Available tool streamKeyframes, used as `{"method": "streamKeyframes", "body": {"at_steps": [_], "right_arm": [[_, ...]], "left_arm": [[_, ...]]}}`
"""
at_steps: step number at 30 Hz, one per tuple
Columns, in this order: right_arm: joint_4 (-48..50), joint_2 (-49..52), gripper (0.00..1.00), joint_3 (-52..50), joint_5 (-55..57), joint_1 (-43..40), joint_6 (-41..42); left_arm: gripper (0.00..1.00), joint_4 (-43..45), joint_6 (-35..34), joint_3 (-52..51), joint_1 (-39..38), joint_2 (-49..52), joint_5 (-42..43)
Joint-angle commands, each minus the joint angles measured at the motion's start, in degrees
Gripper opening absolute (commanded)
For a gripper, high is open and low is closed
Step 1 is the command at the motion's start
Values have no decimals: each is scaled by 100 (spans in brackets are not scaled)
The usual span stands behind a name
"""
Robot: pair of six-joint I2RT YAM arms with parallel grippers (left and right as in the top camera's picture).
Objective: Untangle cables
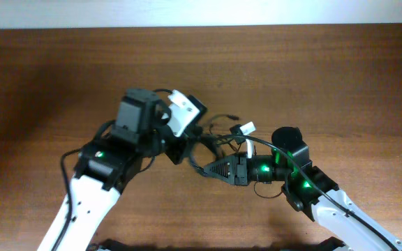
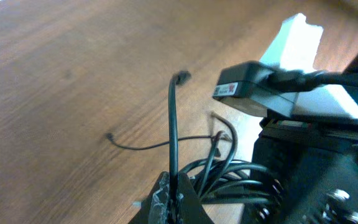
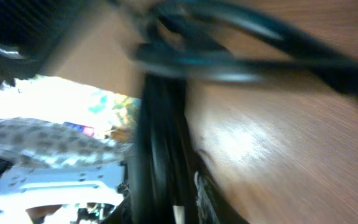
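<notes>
Thin black cables [image 1: 218, 136] hang tangled in a small bundle above the table's middle, between my two grippers. In the left wrist view my left gripper [image 2: 176, 199] is shut on one cable [image 2: 173, 130] that rises straight from the jaws to a small plug; coiled loops [image 2: 241, 177] lie just right of it. In the overhead view the left gripper [image 1: 180, 150] sits at the bundle's left. My right gripper [image 1: 204, 167] points left into the bundle's lower edge. The right wrist view is blurred; black cable strands [image 3: 163, 124] run between its jaws [image 3: 179, 205], which are slightly open.
The right wrist camera's white mount is at the bundle's right. The left wrist camera housing, white and black [image 1: 185, 111], hangs over the bundle. Brown wooden table [image 1: 326, 77] stretches all around; its far edge meets a white wall at the top.
</notes>
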Motion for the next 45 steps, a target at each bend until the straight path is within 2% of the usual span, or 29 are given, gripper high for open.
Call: {"method": "streamKeyframes", "body": {"at_steps": [1, 4, 6, 8, 10, 12, 16, 18, 20, 21, 22, 24, 25, 27, 29, 31, 32, 33, 34, 35, 37, 38, 42, 45], "right_arm": [[-938, -11, 29, -28, 1320, 35, -339], [-1075, -11, 30, -28, 1528, 35, -380], [-905, -52, 55, -7, 892, 24, -1178], [-730, -232, 61, 66, 820, 26, -1746], [-553, -520, 61, 225, 1749, 37, -2463], [-555, -691, 56, 590, 2356, 52, -3008], [-1141, -354, 55, 1185, 5191, 1296, -4395], [-1128, 162, 54, 1226, 5532, 1794, -4592], [-955, 688, 52, 1226, 5914, 1875, -4627], [-929, 826, 46, 1226, 6015, 1875, -4719], [-885, 887, 33, 1241, 6083, 1875, -4730], [-835, 706, 4, 1346, 6078, 1875, -4625], [-844, 542, 4, 1399, 6074, 1875, -4448], [-1231, -186, 4, 1440, 5252, 1873, -3838], [-2111, -1204, 4, 1438, 3281, 1873, -3320], [-2599, -1816, 4, 1438, 1978, 1875, -3281], [-2754, -1910, 4, 1438, 2048, 1875, -3289], [-3156, -1827, 4, 1438, 2944, 1875, -3314], [-3307, -1626, 12, 1438, 3471, 1875, -3303], [-3335, -1235, 27, 1436, 3906, 1875, -3305], [-2929, -186, 42, 1438, 4275, 1875, -3324], [-2614, 184, 46, 1438, 4336, 1875, -3324], [-2070, 595, 49, 1438, 5639, 1875, -3388], [-2081, 516, 49, 1438, 5628, 1875, -3799]], "left_arm": [[0, 118, -887, 61, 719, -599, -57], [0, -11, -1276, 57, 946, -658, -57], [0, -138, -1657, 55, 946, -643, -57], [0, -236, -1810, 55, 946, -643, -57], [0, -310, -2105, 55, 946, -643, -55], [0, -332, -2192, 55, 946, -640, -55], [0, -319, -2817, 55, 946, -538, -28], [0, -308, -2918, 55, 946, -535, 11], [0, -313, -2918, 55, 946, -535, 223], [0, -315, -2918, 55, 946, -535, 278], [0, -315, -2916, 55, 946, -535, 267], [0, -315, -2914, 55, 946, -527, 240], [0, -319, -2914, 52, 946, -509, 195], [0, -337, -2914, 52, 946, -411, 35], [0, -321, -2916, 52, 946, -205, -599], [0, -234, -2918, 52, 946, 42, -640], [0, -225, -2940, 52, 946, 160, -634], [0, -225, -2938, 52, 944, 260, -483], [0, -225, -2938, 52, 946, 275, -256], [0, -223, -2938, 55, 946, 267, 39], [0, -229, -2933, 55, 946, 267, 688], [0, -262, -2933, 55, 944, 269, 824], [0, -579, -2911, 55, 944, 269, 1021], [0, -590, -2708, 55, 946, 269, 1058]]}}
